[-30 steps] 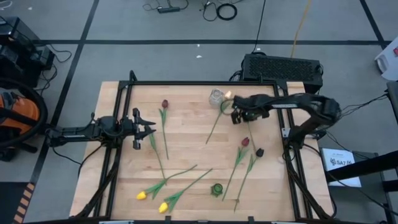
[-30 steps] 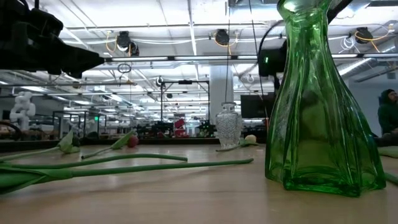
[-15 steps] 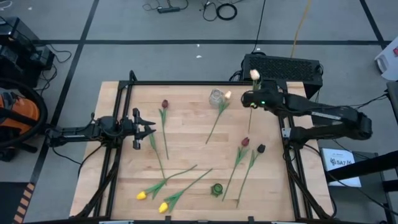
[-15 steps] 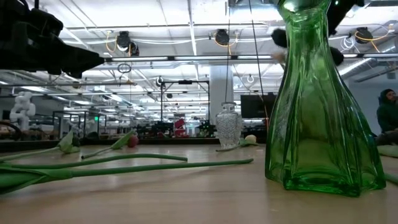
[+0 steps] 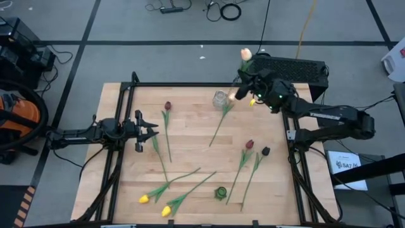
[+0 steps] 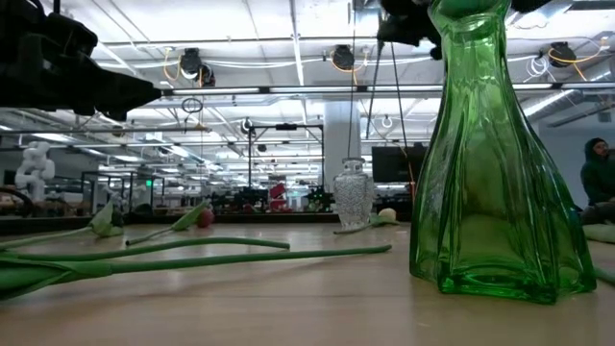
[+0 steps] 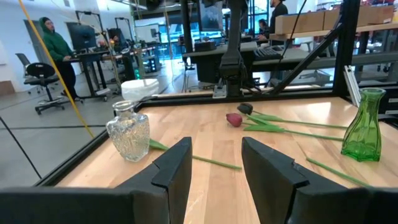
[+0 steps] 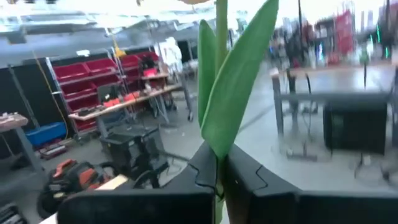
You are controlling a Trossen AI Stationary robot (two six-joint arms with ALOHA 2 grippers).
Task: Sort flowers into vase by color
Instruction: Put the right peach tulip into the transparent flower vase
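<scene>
Left gripper (image 5: 149, 131) parked low at the table's left edge, fingers part open, empty (wrist view: clear vase (image 7: 129, 131), green vase (image 7: 364, 125), dark tulips (image 7: 235, 119) beyond). Yellow tulips (image 5: 155, 206) lying near the front. Right gripper (image 5: 245, 83) raised over the back edge by the clear vase, clamped on a peach tulip (image 5: 245, 55); its wrist view shows stem and leaf pinched.
</scene>
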